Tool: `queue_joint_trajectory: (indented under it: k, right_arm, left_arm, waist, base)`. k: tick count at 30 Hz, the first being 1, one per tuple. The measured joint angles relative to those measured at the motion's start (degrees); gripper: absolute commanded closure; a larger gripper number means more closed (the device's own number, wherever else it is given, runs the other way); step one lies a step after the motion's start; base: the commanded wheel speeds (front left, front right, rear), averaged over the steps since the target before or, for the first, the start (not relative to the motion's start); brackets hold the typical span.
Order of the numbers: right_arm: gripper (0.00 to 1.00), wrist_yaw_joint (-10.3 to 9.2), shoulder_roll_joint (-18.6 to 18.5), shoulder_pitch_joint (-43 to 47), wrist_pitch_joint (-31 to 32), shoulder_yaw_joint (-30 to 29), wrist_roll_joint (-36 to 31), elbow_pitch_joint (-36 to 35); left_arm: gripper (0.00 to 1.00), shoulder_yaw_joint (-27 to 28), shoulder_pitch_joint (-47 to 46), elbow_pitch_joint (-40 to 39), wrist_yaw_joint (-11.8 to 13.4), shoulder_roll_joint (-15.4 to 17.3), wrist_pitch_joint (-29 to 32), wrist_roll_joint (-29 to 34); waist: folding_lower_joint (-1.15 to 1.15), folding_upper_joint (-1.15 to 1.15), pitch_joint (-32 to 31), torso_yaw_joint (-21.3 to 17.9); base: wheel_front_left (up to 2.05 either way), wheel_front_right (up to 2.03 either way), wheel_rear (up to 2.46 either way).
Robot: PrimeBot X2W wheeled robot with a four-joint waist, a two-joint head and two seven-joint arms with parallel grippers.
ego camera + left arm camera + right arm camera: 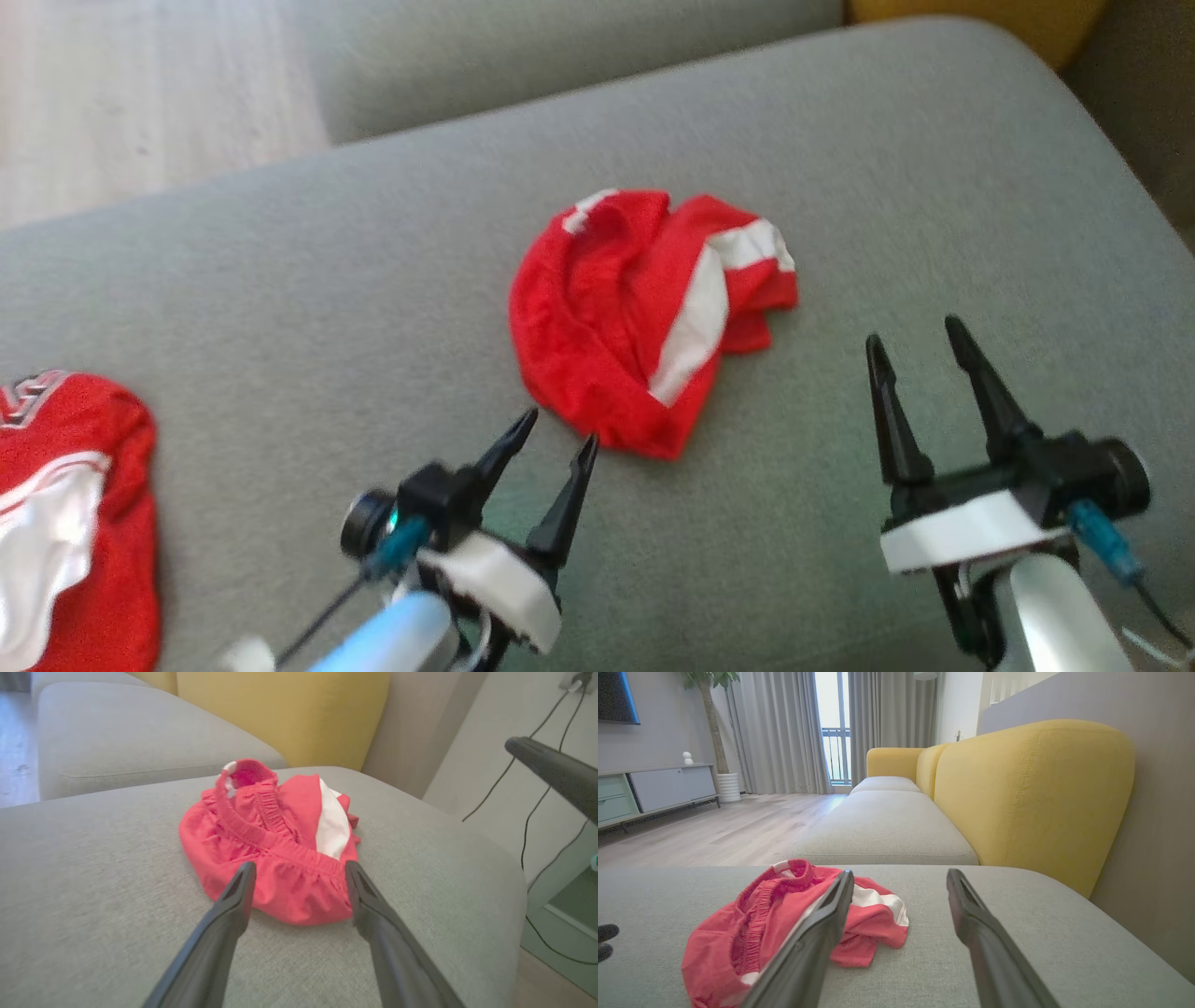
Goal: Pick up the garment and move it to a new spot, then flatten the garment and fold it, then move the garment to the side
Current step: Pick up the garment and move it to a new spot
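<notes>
The crumpled red garment [644,317] is lying mid-frame on the sofa cushion [280,280]. The left tool [561,427], jaws apart and empty, is pointing at its lower edge from just below; the right tool [913,331], likewise apart, is sitting farther off, lower right.

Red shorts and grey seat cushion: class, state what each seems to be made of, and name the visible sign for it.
Red shorts: probably a thin synthetic knit, matte. The cloth crumples softly and has a gathered elastic waistband.
Grey seat cushion: woven upholstery fabric, matte, with a fine flecked weave. Its filling cannot be seen.
</notes>
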Motion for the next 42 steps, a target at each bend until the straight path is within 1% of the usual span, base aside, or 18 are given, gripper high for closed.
queue_joint_trajectory:
  k: [3, 7, 9, 12, 14, 17, 20, 22, 28, 29, 32, 42]
  right_arm:
    - [0.0, 0.0, 0.0, 2.4, 0.0, 0.0, 0.0, 0.4]
    - [0.0, 0.0, 0.0, 5.9, 0.0, -0.3, 0.4, 1.1]
    - [0.0, 0.0, 0.0, 6.6, 0.0, -0.1, 0.6, 1.3]
    - [0.0, 0.0, 0.0, 6.7, 0.0, -0.1, 0.8, 1.6]
    - [0.0, 0.0, 0.0, 7.3, 0.0, -0.4, 1.2, 1.6]
    - [0.0, 0.0, 0.1, 10.0, 0.0, -0.5, 1.6, 1.5]
    - [0.0, 0.0, 0.2, 12.4, 0.0, -0.6, 2.1, 1.5]
    - [0.0, 0.0, 0.2, 13.0, 0.0, -0.6, 2.2, 1.5]
    - [0.0, 0.0, 0.2, 16.0, 0.0, -0.6, 3.2, 1.1]
    - [0.0, 0.0, 0.2, 16.7, 0.0, -0.6, 3.6, 1.1]
    - [0.0, 0.0, 0.2, 17.0, 0.0, -0.5, 3.6, 1.1]
    - [0.0, 0.0, 0.2, 17.0, 0.0, -0.2, 3.6, 1.1]
  left_arm:
    - [0.0, 2.2, 4.1, -3.0, 4.4, 0.1, -2.2, 0.2]
    - [0.0, 7.6, 8.7, -7.6, 9.4, 0.4, -3.2, 1.8]
    - [0.0, 11.7, 10.8, -10.9, 11.4, 0.9, -3.3, 4.9]
    - [0.0, 18.4, 14.2, -15.4, 13.3, 0.7, -3.4, 9.5]
    - [0.0, 21.8, 17.4, -17.0, 13.3, 0.4, -3.4, 12.2]
    - [0.0, 25.1, 23.0, -18.4, 13.2, -0.5, -3.4, 16.1]
    - [0.0, 28.8, 27.9, -19.9, 12.7, -2.3, -3.4, 18.8]
    - [0.0, 29.8, 29.2, -20.1, 12.6, -2.9, -3.4, 19.8]
    - [0.0, 31.4, 35.1, -19.3, 8.1, -5.3, -3.4, 25.3]
    - [0.0, 31.8, 35.7, -18.9, 6.9, -6.0, -3.4, 26.3]
    - [0.0, 33.2, 36.0, -18.4, 5.7, -6.9, -3.4, 27.9]
    - [0.0, 35.7, 36.0, -17.9, 3.2, -8.7, -3.4, 30.5]
  waist:
    - [-0.01, 0.0, -2.3, 1.7]
    - [-0.01, 0.0, -4.6, 4.7]
    - [-0.01, 0.0, -5.7, 6.3]
    - [-0.01, 0.0, -7.4, 8.2]
    - [-0.01, 0.0, -8.6, 9.2]
    - [-0.01, 0.0, -10.1, 10.5]
    - [-0.01, 0.0, -11.3, 11.3]
    - [-0.01, 0.0, -11.7, 11.5]
    - [0.0, 0.0, -12.9, 11.9]
    - [0.0, 0.0, -13.1, 11.9]
    - [0.0, 0.0, -13.4, 11.7]
    - [0.0, 0.0, -13.8, 11.2]
  base:
    - [0.0, 0.0, 0.0]
    - [0.0, 0.0, 0.0]
    - [0.0, 0.0, 0.0]
    - [0.0, 0.0, 0.0]
    - [0.0, 0.0, 0.0]
    - [0.0, 0.0, 0.0]
    - [0.0, 0.0, 0.0]
    - [0.0, 0.0, 0.0]
    - [0.0, 0.0, 0.0]
    - [0.0, 0.0, 0.0]
    - [0.0, 0.0, 0.0]
    - [0.0, 0.0, 0.0]
